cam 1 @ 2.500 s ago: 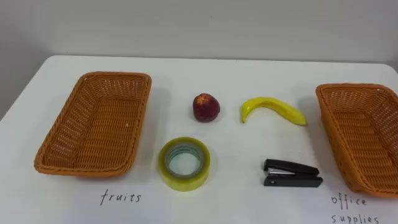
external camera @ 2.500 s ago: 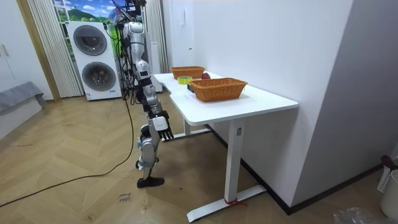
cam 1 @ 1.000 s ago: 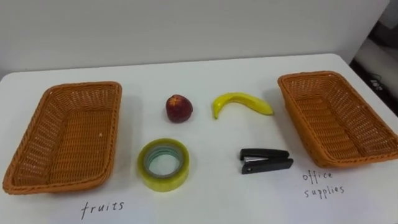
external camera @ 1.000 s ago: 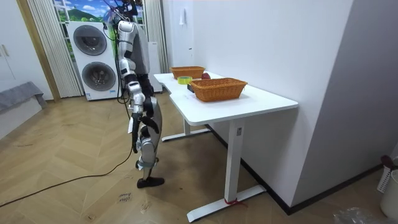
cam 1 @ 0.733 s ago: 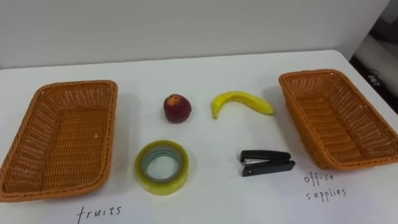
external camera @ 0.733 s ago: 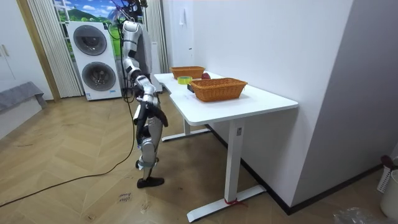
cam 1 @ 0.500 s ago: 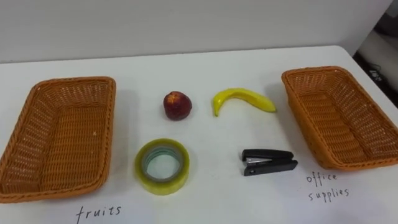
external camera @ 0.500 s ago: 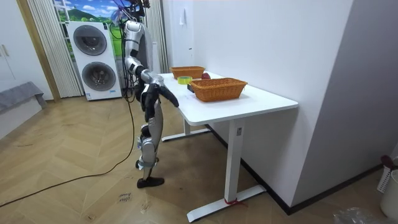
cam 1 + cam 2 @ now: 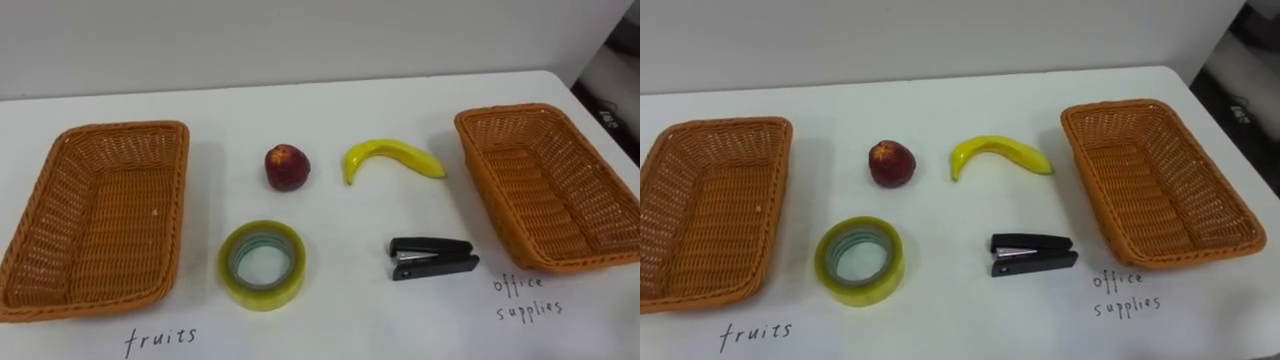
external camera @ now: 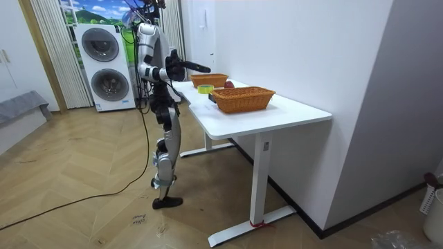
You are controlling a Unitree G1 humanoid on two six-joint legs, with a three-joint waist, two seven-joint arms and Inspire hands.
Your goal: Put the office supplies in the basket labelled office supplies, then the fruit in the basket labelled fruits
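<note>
Robot: stands on the wooden floor (image 10: 83, 207) at the long edge of the table, on the room view's left, facing across the tabletop; two stacked washing machines (image 10: 104, 66) are behind it.
Table (image 9: 330, 120): white, with a wall close behind its far edge; carries everything listed below.
Left basket (image 9: 120, 128): orange wicker, rectangular, at the robot's left end of the table; nothing lies in it.
Right basket (image 9: 500, 110): matching orange wicker, at the robot's right end, turned slightly askew to the table edge; nothing lies in it.
Right hand (image 10: 203, 68): at the end of the arm held out level over the near end of the table in the room view, above the tabletop and touching nothing; it is fully open.
Tape roll (image 9: 262, 298): yellowish and translucent, lying flat with its hole upward, just right of the left basket's near corner, on the bare table.
Banana (image 9: 392, 156): yellow, curved, lying between the two baskets, nearer the right basket, toward the far side of the table.
Stapler (image 9: 432, 258): black, closed, lying flat nearer the robot than the banana, left of the right basket and apart from it.
Red fruit (image 9: 287, 167): round, standing on the table just left of the banana and beyond the tape roll, touching neither.
Handwritten labels: one (image 9: 160, 340) on the tabletop before the left basket, another (image 9: 525, 297) in two lines before the right basket.
</note>
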